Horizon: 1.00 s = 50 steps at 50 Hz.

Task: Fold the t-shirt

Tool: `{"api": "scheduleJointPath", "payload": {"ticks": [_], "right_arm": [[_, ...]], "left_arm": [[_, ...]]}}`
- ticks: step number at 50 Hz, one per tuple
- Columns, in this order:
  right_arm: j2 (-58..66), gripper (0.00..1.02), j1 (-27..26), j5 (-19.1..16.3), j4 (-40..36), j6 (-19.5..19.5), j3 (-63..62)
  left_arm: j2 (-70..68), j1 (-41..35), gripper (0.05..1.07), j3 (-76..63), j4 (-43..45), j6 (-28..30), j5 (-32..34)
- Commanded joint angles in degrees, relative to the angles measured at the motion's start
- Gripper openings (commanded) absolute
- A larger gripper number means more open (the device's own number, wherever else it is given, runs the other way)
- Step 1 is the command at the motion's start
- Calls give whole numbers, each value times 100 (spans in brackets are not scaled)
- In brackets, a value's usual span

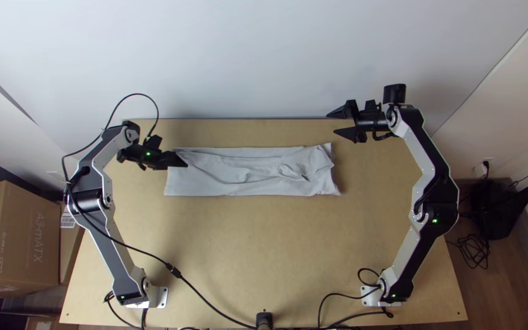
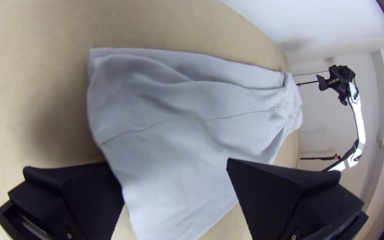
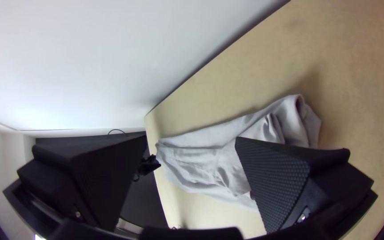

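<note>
Starting at the near edge of my wooden table (image 1: 245, 244), a black cable (image 1: 175, 271) slants down from my left arm, and a big cardboard box (image 1: 29, 232) stands off past the left side. Farther up, on the far half, the t-shirt (image 1: 239, 177) lies folded into a long, narrow strip running side to side — its left end fairly straight, its middle creased, its right end rumpled. My left gripper (image 1: 181, 164) is above the strip's left end, fingers spread wide with nothing gripped between them; whether a fingertip brushes the cloth, I can't tell. My right gripper (image 1: 331, 123) hangs beyond the shirt's right end, near the table's far edge — wide open too, and holding nothing. Behind it all rises a pale wall (image 1: 264, 61).
</note>
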Motion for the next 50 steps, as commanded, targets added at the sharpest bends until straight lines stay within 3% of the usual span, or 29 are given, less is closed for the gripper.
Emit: {"api": "scheduleJointPath", "payload": {"ticks": [1,4,7,8,9,19,27,38,50], "right_arm": [[-205,92,82,-71,13,117,123],[-249,92,82,-62,5,117,97],[-284,92,82,-62,5,117,70],[-293,92,74,-62,-4,117,70],[-302,92,65,-62,-4,117,62],[-416,92,38,-62,-4,64,-62],[-487,92,21,-62,-4,-6,-211],[-566,91,-137,-36,-4,-85,-308],[-715,91,-568,96,-13,-191,-343]], "left_arm": [[-38,-256,90,-445,284,-281,-233],[-170,-335,67,-604,591,-395,-400],[-258,-370,22,-709,767,-475,-523],[-276,-379,11,-735,846,-536,-567],[-293,-370,7,-753,872,-554,-628],[-671,-124,8,-964,811,-431,-1094],[-1032,315,8,-929,495,26,-1393],[-1418,693,8,-577,248,448,-2790],[-2060,623,8,161,46,730,-3423]]}}
